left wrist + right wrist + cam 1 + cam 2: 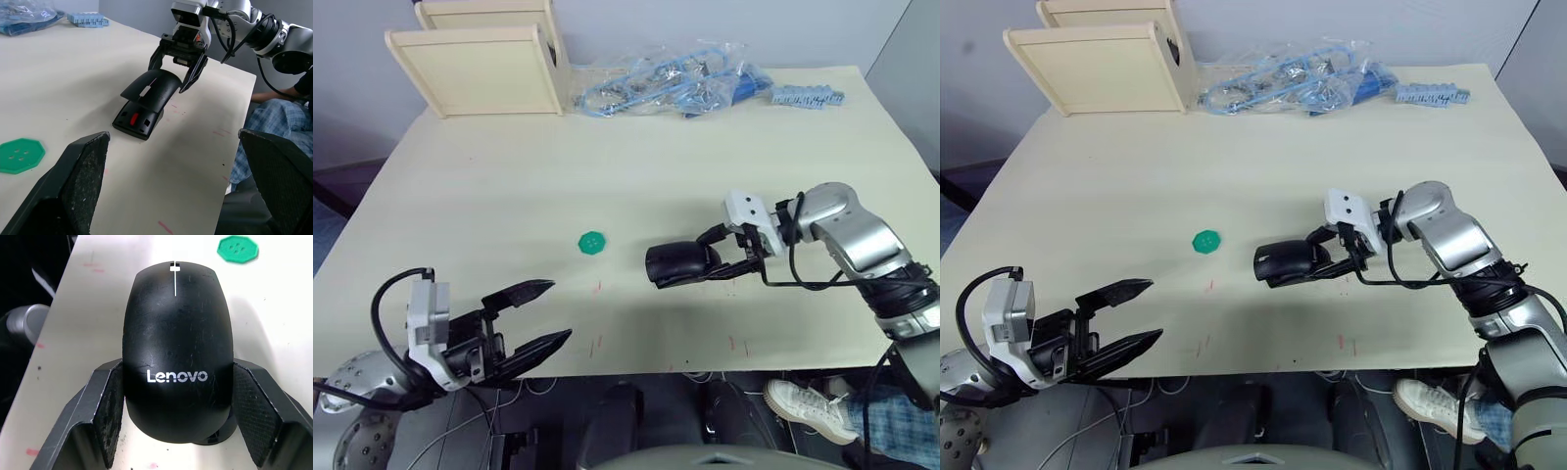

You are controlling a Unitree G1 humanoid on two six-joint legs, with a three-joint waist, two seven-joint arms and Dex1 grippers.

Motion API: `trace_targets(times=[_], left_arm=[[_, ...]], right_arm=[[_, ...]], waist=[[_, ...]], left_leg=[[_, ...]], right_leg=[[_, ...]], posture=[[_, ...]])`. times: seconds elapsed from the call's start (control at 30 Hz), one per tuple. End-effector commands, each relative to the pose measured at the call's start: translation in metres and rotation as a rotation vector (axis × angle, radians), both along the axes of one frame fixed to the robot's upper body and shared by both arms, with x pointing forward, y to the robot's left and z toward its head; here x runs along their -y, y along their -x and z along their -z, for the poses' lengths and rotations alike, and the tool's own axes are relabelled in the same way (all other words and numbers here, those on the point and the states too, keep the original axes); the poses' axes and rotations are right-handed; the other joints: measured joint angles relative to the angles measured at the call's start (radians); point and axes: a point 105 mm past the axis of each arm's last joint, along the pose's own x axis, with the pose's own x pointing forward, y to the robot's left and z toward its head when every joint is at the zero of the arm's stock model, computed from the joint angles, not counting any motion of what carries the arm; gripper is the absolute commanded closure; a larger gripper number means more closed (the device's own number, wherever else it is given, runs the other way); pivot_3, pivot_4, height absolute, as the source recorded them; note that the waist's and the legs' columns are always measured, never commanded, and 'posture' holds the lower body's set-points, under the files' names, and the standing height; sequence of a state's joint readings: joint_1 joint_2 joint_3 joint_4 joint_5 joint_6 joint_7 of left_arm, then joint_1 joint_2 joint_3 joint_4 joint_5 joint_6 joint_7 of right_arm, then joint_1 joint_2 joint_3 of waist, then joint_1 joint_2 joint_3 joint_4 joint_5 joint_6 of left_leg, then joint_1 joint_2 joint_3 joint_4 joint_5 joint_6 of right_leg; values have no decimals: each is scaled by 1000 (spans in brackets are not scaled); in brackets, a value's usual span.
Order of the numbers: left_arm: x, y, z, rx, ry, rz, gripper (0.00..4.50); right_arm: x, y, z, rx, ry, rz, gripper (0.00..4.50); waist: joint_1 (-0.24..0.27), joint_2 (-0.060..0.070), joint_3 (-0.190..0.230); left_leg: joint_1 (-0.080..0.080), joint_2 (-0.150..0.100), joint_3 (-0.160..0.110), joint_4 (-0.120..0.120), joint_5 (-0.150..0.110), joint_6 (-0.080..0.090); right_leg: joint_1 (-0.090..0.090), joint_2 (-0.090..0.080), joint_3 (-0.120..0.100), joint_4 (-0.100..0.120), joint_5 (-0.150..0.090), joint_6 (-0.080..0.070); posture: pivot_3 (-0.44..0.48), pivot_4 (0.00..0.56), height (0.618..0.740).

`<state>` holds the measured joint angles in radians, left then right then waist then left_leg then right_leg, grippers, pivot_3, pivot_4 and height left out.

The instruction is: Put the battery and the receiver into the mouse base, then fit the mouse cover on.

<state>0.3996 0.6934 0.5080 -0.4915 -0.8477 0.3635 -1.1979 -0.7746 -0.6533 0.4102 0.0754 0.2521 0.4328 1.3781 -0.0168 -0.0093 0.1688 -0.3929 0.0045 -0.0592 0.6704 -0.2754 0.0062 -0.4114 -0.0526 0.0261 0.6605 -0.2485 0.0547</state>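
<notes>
Two parts of the mouse were already stacked near the middle of the bench [489, 186]: the glossy mouse cover [176, 357] sat over the mouse base [138, 121], propped up at the front so the red bits inside showed in the left wrist view, so not snapped down yet by my guess. The right gripper [176, 428] had its fingers [110, 411] spread around the cover's rear end, one each side, close to the shell; couldn't tell if they were actually touching. That shell looked light, stiff and pretty slick, thin plastic, so I'd take it by the sides near the back, gently, since a hard squeeze could flex it or pop it out. The left gripper [530, 321] hovered wide open and empty at the bench's near edge. As for containers, a clear bag [666, 76] of blue stuff lay at the far side beside a wooden box [480, 59]; couldn't make out the battery or receiver.
</notes>
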Motion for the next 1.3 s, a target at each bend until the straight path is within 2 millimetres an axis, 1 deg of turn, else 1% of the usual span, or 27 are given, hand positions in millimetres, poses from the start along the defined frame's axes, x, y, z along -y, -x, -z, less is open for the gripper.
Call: trace_targets(times=[0.03,0.8,1.3], left_arm=[[-2,2,-6,23,-7,1,0],[-1,6,-3,14,-6,-7,0],[-1,8,-2,8,-5,-10,0]], right_arm=[[-2,-3,-8,41,3,-27,1335],[5,-19,6,36,68,-37,1335],[4,-24,14,37,107,-52,1335]], waist=[[0,0,0],[-1,0,0],[-1,1,0]], left_leg=[[0,0,0,0,0,0],[0,0,0,0,0,0],[0,0,0,0,0,0]], right_leg=[[0,0,0,0,0,0],[0,0,0,0,0,0],[0,0,0,0,0,0]], posture=[[0,150,740],[0,150,740],[0,150,740]])
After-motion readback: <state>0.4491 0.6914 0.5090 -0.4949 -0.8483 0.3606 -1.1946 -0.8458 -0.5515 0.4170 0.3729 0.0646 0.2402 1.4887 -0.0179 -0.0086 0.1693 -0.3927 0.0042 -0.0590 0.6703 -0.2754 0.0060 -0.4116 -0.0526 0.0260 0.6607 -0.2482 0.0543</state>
